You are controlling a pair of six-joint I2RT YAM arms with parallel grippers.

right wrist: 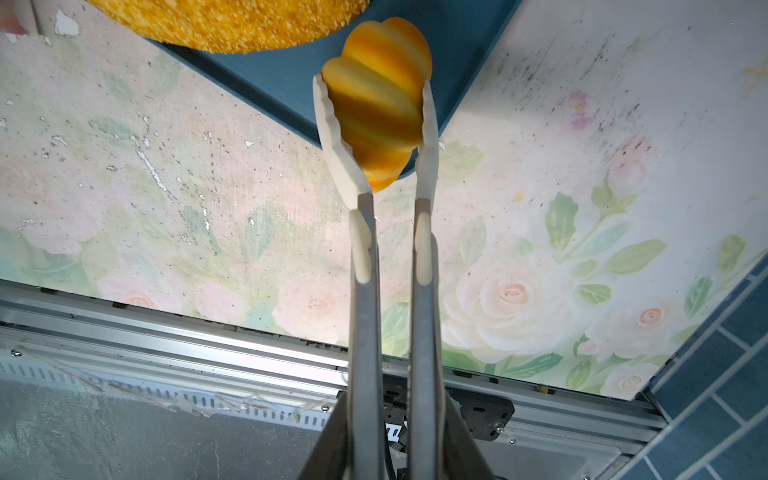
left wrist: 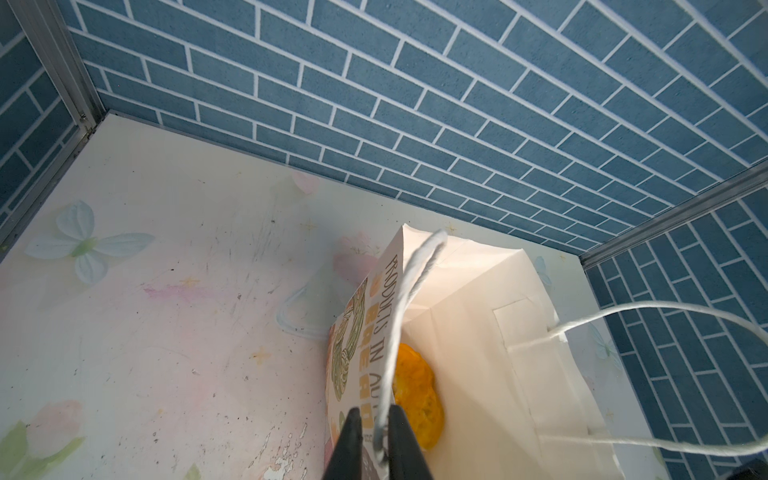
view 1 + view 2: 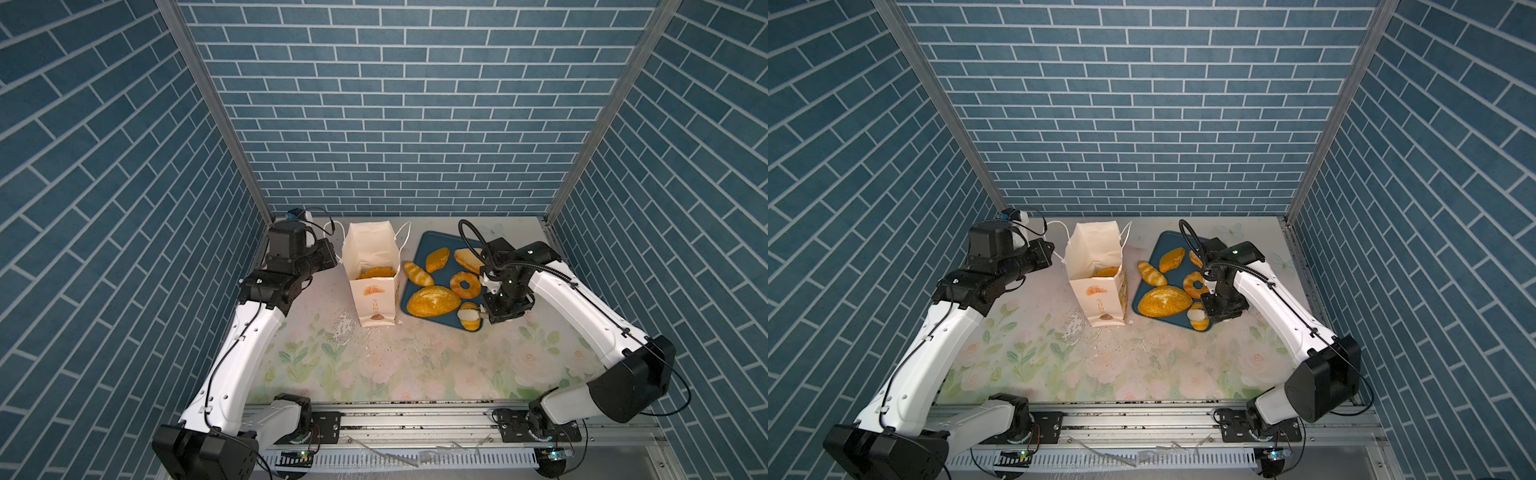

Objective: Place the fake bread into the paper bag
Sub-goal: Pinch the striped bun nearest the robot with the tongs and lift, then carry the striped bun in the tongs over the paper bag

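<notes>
Right now the right gripper (image 1: 392,409) is closed tight around the metal arms of a pair of tongs (image 1: 365,291), and the cream tips of the tongs are squeezed in on a small striped roll (image 1: 380,104) from both sides. In both top views this roll sits over the near corner of the dark blue tray (image 3: 432,241), just beside the large oval loaf (image 3: 433,301); whether it is off the tray surface cannot be told. Four more pieces of fake bread lie on the tray: a twisted ring (image 3: 465,284), a longer striped roll (image 3: 417,274) at the edge nearest the bag, a plain oval bun (image 3: 437,259), and a tan piece (image 3: 467,259) partly hidden behind the right arm. To the left of the tray, almost touching it, the paper bag (image 3: 372,299) stands upright on the floral table (image 3: 374,365) with its mouth open, and one golden pastry (image 2: 417,390) lies at its bottom. Over at the bag's far left side, the left gripper (image 2: 376,415) has its dark fingers nearly together, pinching one white cord handle (image 2: 409,291). The second cord loops free on the opposite wall of the bag.
</notes>
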